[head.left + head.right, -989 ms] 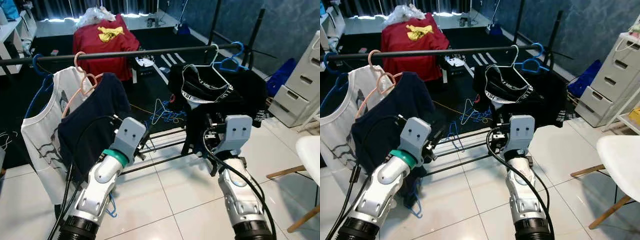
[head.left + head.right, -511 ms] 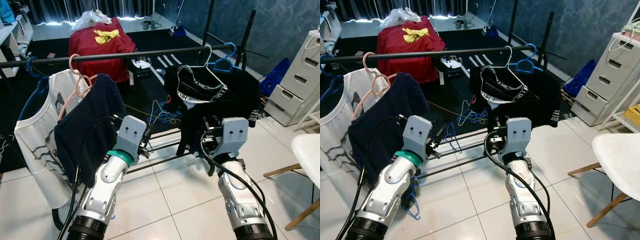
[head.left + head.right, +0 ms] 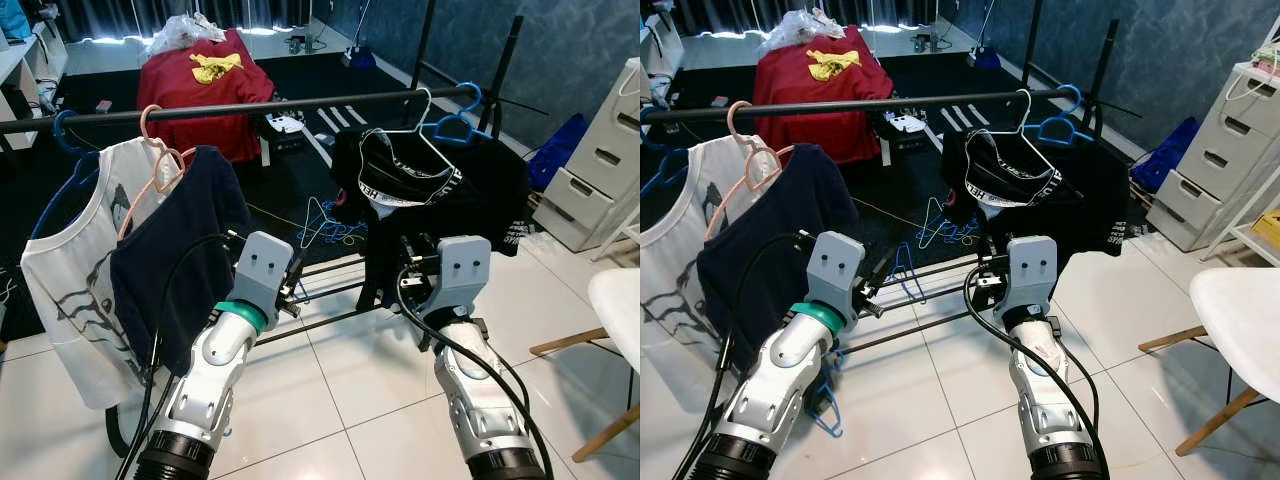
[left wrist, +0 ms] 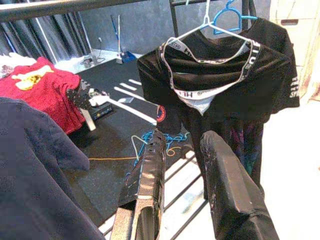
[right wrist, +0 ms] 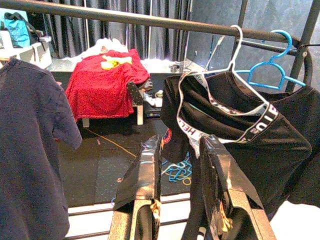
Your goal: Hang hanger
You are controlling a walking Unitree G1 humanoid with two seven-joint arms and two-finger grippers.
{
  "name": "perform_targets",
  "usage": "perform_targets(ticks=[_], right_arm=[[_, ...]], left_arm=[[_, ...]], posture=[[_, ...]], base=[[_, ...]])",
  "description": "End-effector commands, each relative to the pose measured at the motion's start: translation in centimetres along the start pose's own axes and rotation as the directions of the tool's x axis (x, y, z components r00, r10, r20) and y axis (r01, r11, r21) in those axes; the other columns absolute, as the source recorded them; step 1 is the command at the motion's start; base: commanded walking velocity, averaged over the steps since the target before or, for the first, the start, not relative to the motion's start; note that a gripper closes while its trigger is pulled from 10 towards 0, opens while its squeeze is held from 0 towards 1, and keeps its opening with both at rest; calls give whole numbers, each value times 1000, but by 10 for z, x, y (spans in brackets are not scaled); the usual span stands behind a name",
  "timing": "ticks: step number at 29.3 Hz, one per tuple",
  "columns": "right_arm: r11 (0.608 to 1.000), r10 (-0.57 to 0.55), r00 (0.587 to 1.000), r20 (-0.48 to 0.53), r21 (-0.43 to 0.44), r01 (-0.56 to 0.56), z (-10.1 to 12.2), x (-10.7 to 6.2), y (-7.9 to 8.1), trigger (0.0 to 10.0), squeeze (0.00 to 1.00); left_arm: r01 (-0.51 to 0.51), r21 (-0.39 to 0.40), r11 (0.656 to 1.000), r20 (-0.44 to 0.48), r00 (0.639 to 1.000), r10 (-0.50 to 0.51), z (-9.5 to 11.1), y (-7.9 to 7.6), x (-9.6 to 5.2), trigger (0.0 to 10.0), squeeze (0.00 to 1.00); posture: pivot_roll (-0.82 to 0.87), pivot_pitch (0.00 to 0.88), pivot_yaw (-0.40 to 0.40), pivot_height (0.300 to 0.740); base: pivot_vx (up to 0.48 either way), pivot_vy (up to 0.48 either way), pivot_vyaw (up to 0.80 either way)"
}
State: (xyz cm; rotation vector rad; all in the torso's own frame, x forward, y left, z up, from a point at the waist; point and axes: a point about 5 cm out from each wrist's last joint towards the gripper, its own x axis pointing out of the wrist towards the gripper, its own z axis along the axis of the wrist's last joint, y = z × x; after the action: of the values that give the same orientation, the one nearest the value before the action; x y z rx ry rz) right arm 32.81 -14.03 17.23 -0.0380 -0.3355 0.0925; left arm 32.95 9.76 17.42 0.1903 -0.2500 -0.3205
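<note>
A black rail [image 3: 250, 106] runs across in front of me. On it hang a white wire hanger [image 3: 424, 118] carrying a black garment [image 3: 410, 180], a blue hanger [image 3: 462, 118] with a black shirt by the right post, a pink hanger [image 3: 160, 150] with a navy shirt [image 3: 170, 255], and a blue hanger [image 3: 62, 135] with a white shirt. Several loose hangers [image 3: 325, 225] lie on the floor behind the rack. My left gripper [image 4: 185, 137] is open and empty, held below the rail near the navy shirt. My right gripper [image 5: 181, 142] is open and empty, low in front of the black garment.
The rack's lower bars [image 3: 330, 290] cross just beyond both wrists. A white drawer unit [image 3: 605, 165] stands at the right, with a white chair [image 3: 615, 300] nearer me. A red cloth [image 3: 205, 85] covers furniture behind the rack on the dark carpet.
The whole view has swayed a little. Both arms hold about the same pose, and both grippers stay open and empty.
</note>
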Motion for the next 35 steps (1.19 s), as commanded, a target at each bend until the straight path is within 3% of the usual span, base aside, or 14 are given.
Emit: perform_targets(ticks=[1, 35], right_arm=[[1000, 2, 1000, -10, 3, -2, -1, -2, 0, 10000, 0], [1000, 19, 1000, -14, -15, -19, -3, -3, 0, 10000, 0]], left_arm=[[-2, 4, 1000, -5, 1000, 2, -2, 0, 1, 10000, 0], [6, 4, 1000, -2, 1000, -6, -4, -5, 1, 10000, 0]], posture=[[-154, 55, 28, 740], [-163, 37, 24, 740]], base=[[0, 0, 0], [0, 0, 0]])
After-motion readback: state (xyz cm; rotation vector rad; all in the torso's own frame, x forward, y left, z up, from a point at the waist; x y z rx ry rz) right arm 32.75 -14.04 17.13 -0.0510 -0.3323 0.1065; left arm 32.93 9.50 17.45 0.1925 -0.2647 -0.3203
